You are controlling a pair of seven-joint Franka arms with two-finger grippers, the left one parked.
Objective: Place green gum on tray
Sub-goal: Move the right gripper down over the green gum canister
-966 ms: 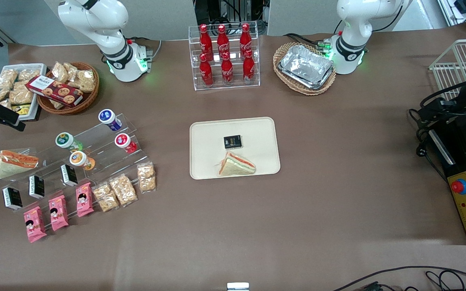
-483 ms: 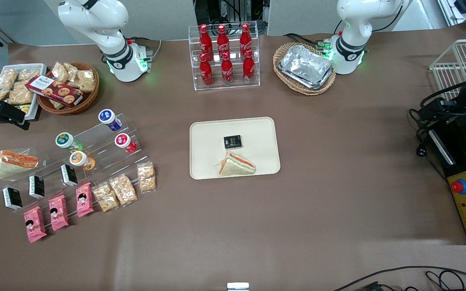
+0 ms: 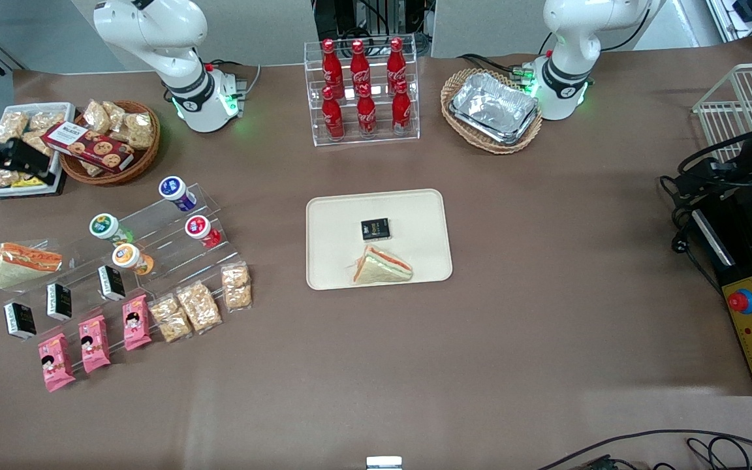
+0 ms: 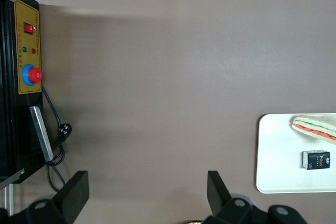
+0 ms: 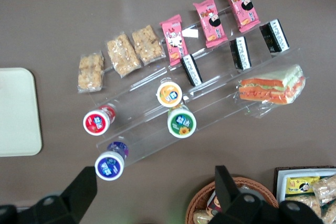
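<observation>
Gripper (image 5: 152,184) moved farther from camera, jaws apart, above green gum (image 5: 181,121); orange-lidded bottle (image 5: 169,93) beside gum.

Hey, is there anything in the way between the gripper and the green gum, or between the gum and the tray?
Nothing visible blocks either path. The gripper, fingers open, hangs above the green gum on its clear stepped rack. Bare table separates the rack from the tray, which already holds a sandwich and a black box.
</observation>
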